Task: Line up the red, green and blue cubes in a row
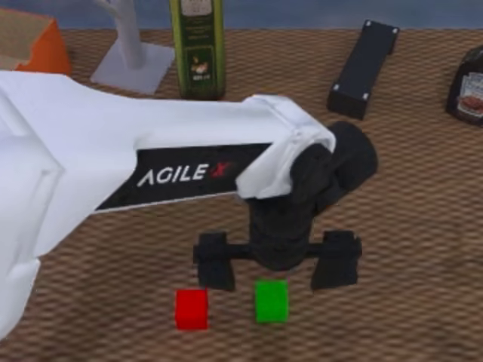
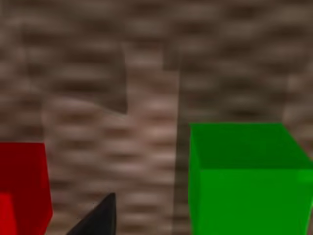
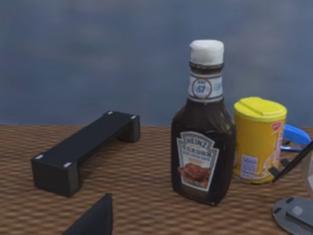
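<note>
With left gripper (image 1: pixel 276 265) spread wide just behind green cube (image 1: pixel 271 301), red cube (image 1: pixel 191 309) close on its left: small, stiff, light, matte; best pinched across flat opposite faces; blue cube unseen; right gripper's state cannot tell

The left arm (image 1: pixel 113 143) is cased in white, with a black panel lettered "AGILE X". A black wrist and a black gripper (image 1: pixel 277 264) with blocky fingers are seen.

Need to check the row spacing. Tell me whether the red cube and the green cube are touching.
Apart. The top view shows a strip of bare brown table between the red cube and the green cube; the left wrist view shows the same gap.
</note>
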`<move>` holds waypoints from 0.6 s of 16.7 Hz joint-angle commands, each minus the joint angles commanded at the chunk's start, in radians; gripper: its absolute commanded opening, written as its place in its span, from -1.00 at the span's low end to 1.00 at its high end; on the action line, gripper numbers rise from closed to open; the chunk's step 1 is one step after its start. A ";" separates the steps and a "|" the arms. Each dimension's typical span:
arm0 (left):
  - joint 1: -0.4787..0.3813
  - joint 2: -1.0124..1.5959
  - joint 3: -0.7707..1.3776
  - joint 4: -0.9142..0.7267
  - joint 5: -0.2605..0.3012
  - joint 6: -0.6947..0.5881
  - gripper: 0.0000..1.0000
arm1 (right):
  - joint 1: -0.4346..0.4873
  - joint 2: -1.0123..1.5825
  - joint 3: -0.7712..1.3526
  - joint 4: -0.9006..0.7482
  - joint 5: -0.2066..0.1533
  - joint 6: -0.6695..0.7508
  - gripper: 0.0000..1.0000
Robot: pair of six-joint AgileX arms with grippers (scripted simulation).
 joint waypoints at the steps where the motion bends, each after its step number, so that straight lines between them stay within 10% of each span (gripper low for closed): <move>1: 0.003 -0.011 0.025 -0.042 0.000 -0.001 1.00 | 0.000 0.000 0.000 0.000 0.000 0.000 1.00; 10: 0.009 -0.055 0.114 -0.172 0.000 -0.001 1.00 | 0.000 0.000 0.000 0.000 0.000 0.000 1.00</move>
